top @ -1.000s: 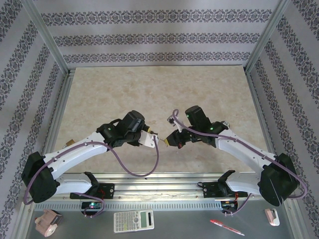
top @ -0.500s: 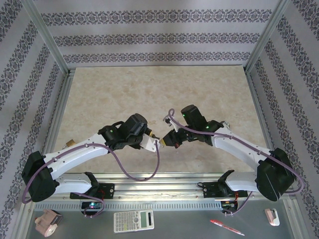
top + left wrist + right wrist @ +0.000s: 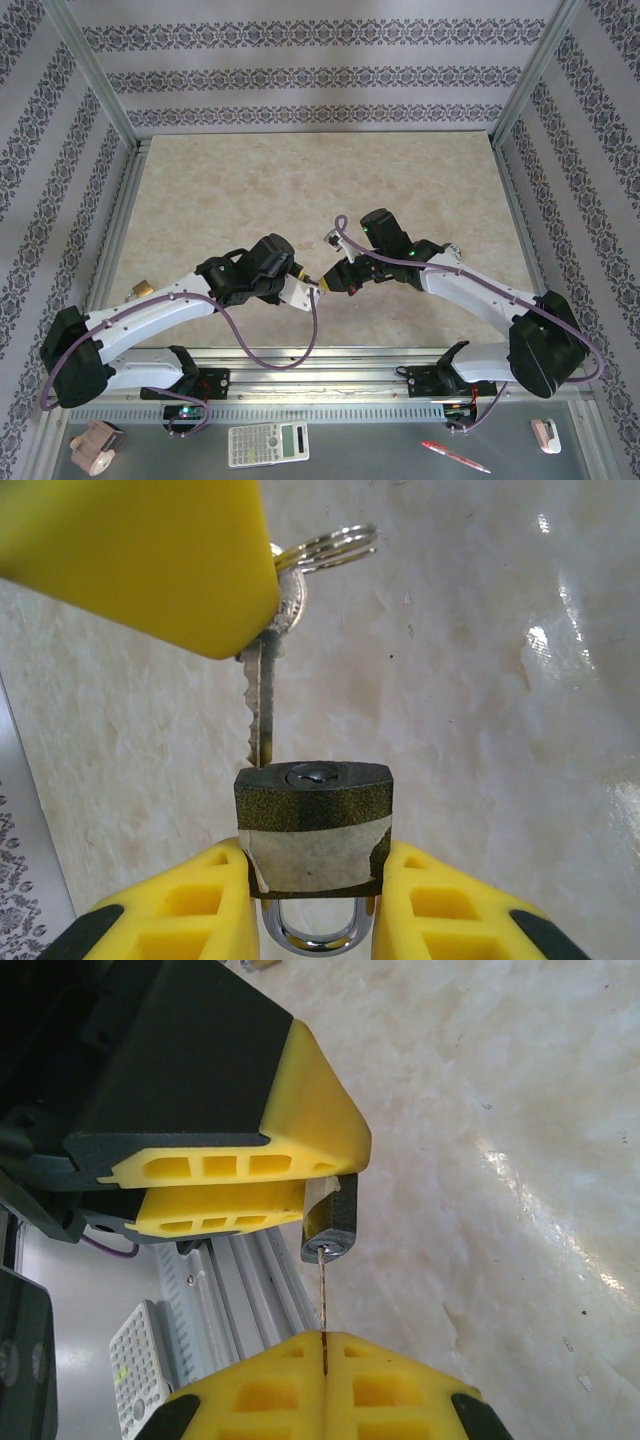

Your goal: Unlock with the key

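Nearest, well short of the padlock: a calculator and a pen. Padlock itself clamped by its body in the left gripper, shackle toward the wrist. Pinched in the fully closed right gripper: the key, tip touching the padlock's keyhole face just beside the keyway. Beyond the padlock, marbled tabletop up to the patterned back wall.

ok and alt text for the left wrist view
A dark metal padlock with a paper label sits clamped between the left gripper's yellow fingers. A silver key, held by the right gripper's yellow finger, points down at its top edge, just left of the keyhole.
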